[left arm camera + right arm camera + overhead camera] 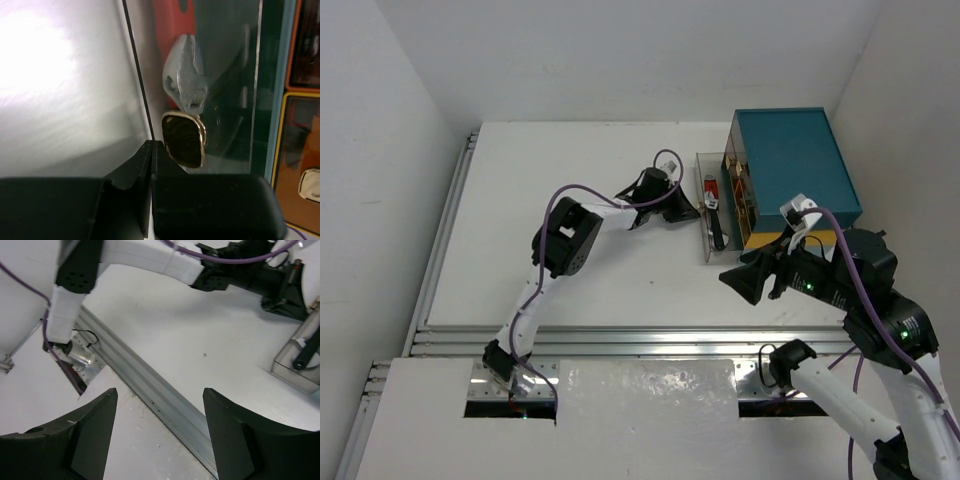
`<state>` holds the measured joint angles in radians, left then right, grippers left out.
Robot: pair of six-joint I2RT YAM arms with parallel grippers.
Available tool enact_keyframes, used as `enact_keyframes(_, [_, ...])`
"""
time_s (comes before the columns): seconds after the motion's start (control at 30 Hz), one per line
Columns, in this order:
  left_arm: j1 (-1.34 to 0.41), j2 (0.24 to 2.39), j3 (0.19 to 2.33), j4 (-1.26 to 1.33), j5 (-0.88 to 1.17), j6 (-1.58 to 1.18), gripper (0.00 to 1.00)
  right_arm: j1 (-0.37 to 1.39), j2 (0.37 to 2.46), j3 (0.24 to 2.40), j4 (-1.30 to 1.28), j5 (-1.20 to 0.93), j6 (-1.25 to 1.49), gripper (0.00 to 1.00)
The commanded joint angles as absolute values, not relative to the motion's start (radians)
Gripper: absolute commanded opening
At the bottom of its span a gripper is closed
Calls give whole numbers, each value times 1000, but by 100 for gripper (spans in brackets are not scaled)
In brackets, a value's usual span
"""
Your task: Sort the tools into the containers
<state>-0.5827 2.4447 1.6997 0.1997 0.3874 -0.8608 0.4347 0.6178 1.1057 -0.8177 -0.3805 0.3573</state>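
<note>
1. The left end effector (692, 212) reaches across the white counter (600, 280) to the clear drawer (704, 205) pulled out from the teal box (790, 160); its fingers (145, 165) are pressed together with nothing between them, just at the drawer's wall.
2. Inside the drawer lies a red-and-black adjustable wrench (713, 205), its grey head (186, 75) seen through the clear wall in the left wrist view, just above a dark, brass-rimmed square (184, 139).
3. The right end effector (748, 278) hovers near the box's front corner, its fingers (87, 430) spread wide and empty over the counter's aluminium rail (150, 395).
4. From the right wrist, the drawer's corner (295, 365) shows at the far edge, a black handle (306, 354) resting in it.
</note>
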Motion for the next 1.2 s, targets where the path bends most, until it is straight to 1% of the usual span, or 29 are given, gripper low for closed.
enact_keyframes(0.0, [-586, 2490, 1824, 387, 532, -885, 0, 440, 606, 1086, -801, -452, 383, 70])
enact_keyframes(0.17, [-587, 2578, 1945, 374, 572, -907, 0, 442, 589, 1074, -813, -482, 394, 70])
enact_keyframes(0.37, [-598, 2700, 2146, 380, 601, -956, 0, 440, 595, 1104, -859, -511, 387, 69])
enact_keyframes(0.53, [-607, 2812, 2278, 449, 608, -1035, 0, 440, 584, 1124, -899, -509, 390, 69])
enact_keyframes(0.73, [-607, 2875, 2362, 492, 597, -1084, 0, 442, 575, 1106, -899, -518, 390, 70])
enact_keyframes(0.8, [-610, 2899, 2390, 527, 606, -1107, 1, 442, 575, 1098, -903, -523, 384, 71])
enact_keyframes(1.17, [-638, 2961, 2431, 601, 581, -1152, 6, 442, 575, 1103, -910, -534, 364, 71])
